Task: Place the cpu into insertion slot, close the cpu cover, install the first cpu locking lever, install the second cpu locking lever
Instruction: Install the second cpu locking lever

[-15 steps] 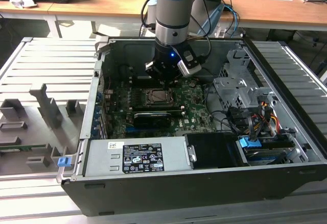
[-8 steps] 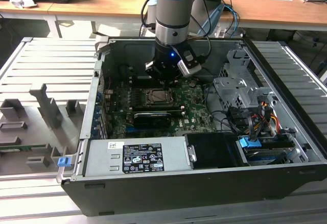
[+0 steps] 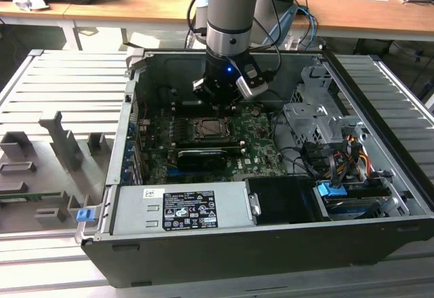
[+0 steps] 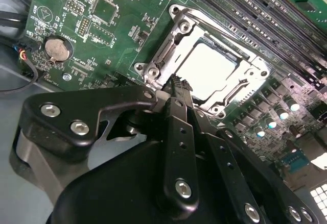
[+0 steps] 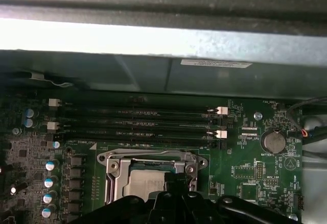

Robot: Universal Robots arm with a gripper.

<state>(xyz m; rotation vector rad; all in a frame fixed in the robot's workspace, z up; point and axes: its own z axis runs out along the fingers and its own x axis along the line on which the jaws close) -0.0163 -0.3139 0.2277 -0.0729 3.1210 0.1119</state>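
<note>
The cpu (image 4: 207, 70) lies flat in the insertion slot (image 4: 240, 55), its pale metal top showing through the cut-out of the cpu cover (image 4: 180, 34), which lies down over it. In the first wrist view the cpu (image 5: 145, 179) sits inside the silver cover (image 5: 118, 164) too. My gripper (image 4: 176, 83) is shut, its black fingertips held together right at the cover's edge near one corner; nothing shows between them. In the exterior view the gripper (image 3: 218, 100) hangs just above the far side of the socket (image 3: 207, 129) on the motherboard.
The open computer case (image 3: 203, 257) has tall walls all round. Memory slots (image 5: 138, 122) run beside the socket, and a black expansion card (image 3: 202, 157) lies just in front of it. A grey power supply (image 3: 180, 210) and cable bundle (image 3: 339, 155) fill the front and the exterior view's right.
</note>
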